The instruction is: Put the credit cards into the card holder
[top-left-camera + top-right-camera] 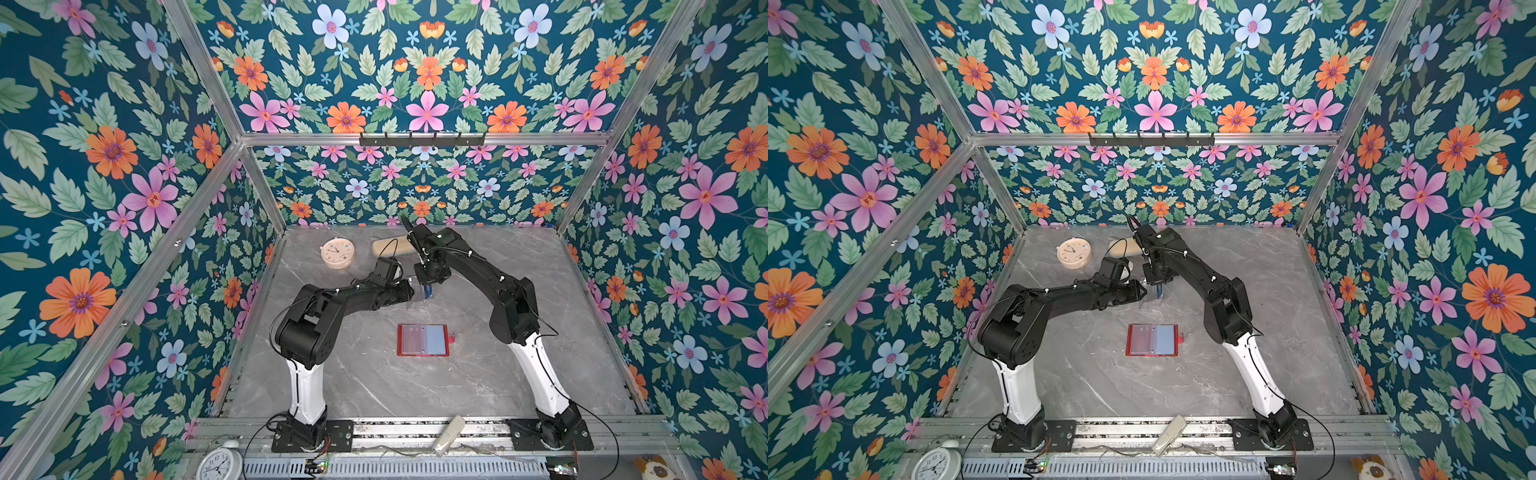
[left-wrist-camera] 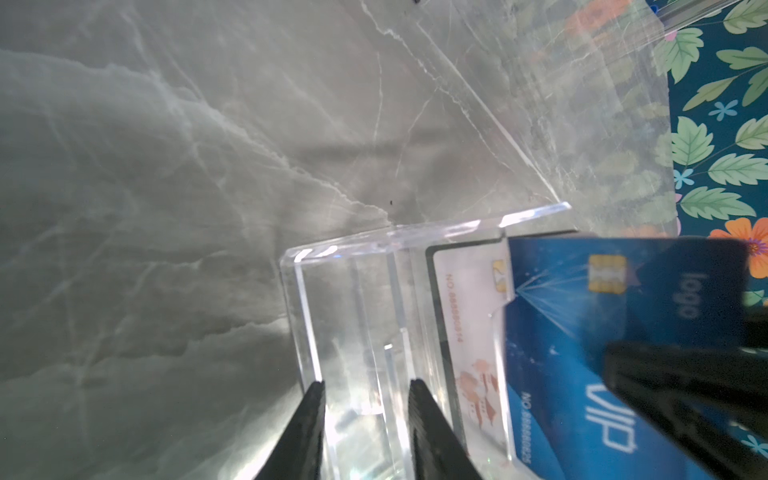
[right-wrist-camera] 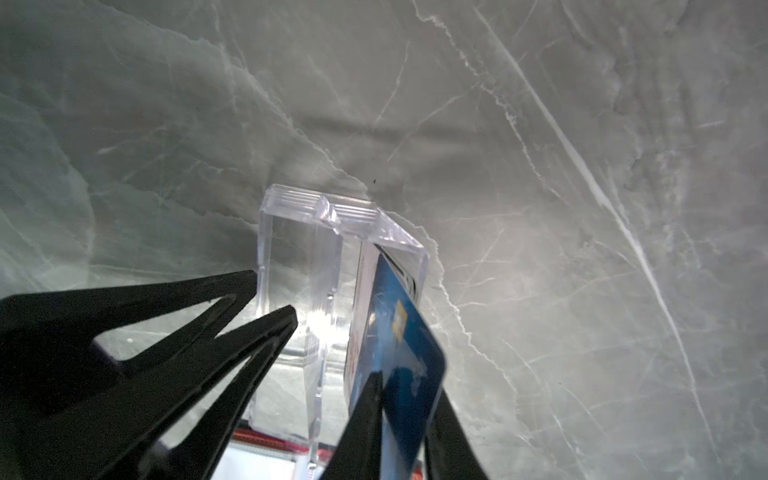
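Grey marble tabletop; floral walls; aluminium frame.

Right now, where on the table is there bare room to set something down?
Bare marble between the right arm and right wall; also the front strip between the red card holder and the rail. Crowded mid-table, where the left tool and right tool meet at the clear stand, and by the clock.

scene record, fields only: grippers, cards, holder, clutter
left gripper: shut on clear acrylic stand
right gripper: closing on blue card, tilted, far end apparently in the stand
white card: in the stand beside the blue card
red card holder: open flat on table, untouched
clutter: round clock, beige object at the far edge
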`<state>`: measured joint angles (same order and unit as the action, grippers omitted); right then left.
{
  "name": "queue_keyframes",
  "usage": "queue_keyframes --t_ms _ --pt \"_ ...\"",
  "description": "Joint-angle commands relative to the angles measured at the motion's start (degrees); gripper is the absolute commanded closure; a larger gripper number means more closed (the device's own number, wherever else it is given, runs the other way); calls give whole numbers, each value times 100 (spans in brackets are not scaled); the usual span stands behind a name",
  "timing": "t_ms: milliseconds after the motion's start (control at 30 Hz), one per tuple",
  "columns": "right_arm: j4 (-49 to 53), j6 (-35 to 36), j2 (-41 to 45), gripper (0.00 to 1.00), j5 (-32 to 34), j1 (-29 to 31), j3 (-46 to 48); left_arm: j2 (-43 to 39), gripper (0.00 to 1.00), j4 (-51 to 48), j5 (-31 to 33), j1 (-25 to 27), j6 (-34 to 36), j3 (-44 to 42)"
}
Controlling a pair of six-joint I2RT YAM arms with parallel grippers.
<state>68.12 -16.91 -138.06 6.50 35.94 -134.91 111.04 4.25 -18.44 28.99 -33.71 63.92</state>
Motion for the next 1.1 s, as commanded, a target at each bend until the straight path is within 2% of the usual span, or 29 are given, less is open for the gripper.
queue_keyframes --t_ms 0,167,367,667,867,1067 --pt "245 78 73 80 229 27 -66 5 65 -302 230 -8 39 -21" --pt "277 100 53 81 233 33 -109 9 65 -302 228 -8 26 -24" --pt "321 101 109 87 221 52 -149 27 65 -302 198 -11 24 -20" --pt "178 76 353 91 -32 64 -23 9 64 -245 53 -8 14 -30" --pt "-95 60 728 100 -312 68 359 -19 61 -122 -223 -8 14 -33" --pt "-833 -41 1625 100 -496 57 1484 -240 54 83 -582 -3 109 -82"
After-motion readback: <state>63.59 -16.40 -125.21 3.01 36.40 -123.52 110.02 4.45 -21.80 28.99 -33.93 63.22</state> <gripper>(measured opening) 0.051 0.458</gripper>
